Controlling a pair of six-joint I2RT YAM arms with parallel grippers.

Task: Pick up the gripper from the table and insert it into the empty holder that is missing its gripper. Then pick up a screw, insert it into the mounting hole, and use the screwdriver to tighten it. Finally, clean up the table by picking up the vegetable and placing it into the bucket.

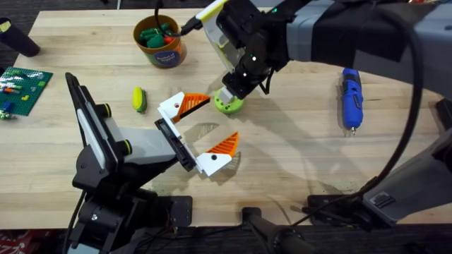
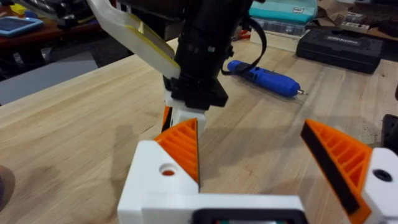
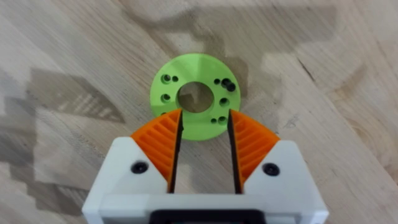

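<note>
Right tool (image 3: 204, 140) over green disc (image 3: 195, 98) — screwdriver (image 1: 350, 98) well apart

On the wooden table (image 1: 296, 152) were laid a blue screwdriver (image 1: 350, 99), a vegetable (image 1: 139, 99), a bucket (image 1: 161, 42) and a green disc (image 1: 229, 105)

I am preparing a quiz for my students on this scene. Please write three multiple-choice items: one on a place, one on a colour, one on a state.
1. Where is the screwdriver?
A. in the bucket
B. lying on the table
C. in the left gripper

2. What colour is the disc at the right gripper?
A. lime green
B. red
C. white

3. How are the left gripper's fingers?
A. shut together
B. shut on the vegetable
C. wide apart

Answers:
1 B: the screwdriver lies on bare wood, apart from both arms.
2 A: the disc by the right gripper is green.
3 C: the left gripper holds nothing.
</note>
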